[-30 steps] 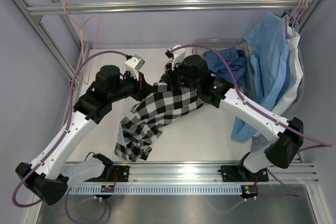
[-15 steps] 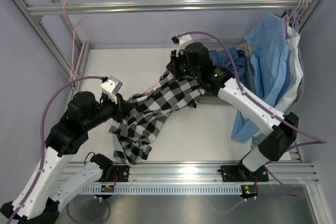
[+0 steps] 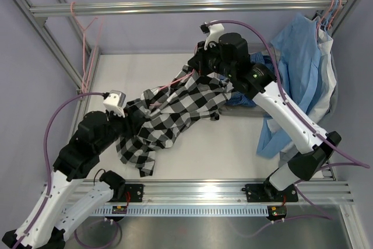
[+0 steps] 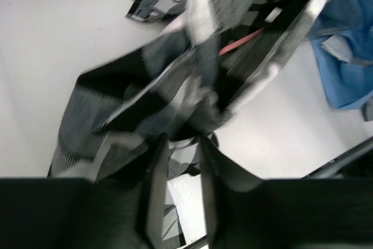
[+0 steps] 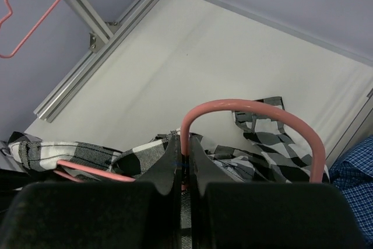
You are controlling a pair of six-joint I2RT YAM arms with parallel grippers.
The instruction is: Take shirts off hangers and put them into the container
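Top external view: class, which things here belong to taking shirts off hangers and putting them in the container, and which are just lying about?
Belong to the job:
- black-and-white check shirt
- pink hanger in that shirt
- dark blue check shirt
- light blue garment
- white garment
- container, mostly hidden by the right arm

Just about:
- frame rail
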